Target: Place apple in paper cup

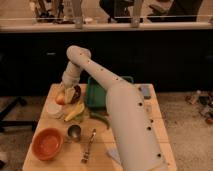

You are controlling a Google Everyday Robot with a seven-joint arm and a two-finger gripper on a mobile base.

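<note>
My gripper hangs down from the arm's wrist over the far left part of the wooden table. It is shut on the apple, a small orange-yellow fruit with a reddish blush, held just below the fingers. The white paper cup stands right below and slightly left of the apple, close to it. A dark maroon round thing sits just right of the gripper.
An elongated yellow-green fruit lies right of the cup. A small metal cup, an orange bowl and a utensil are nearer the front. A green tray sits behind my arm, and a green pod lies beside it.
</note>
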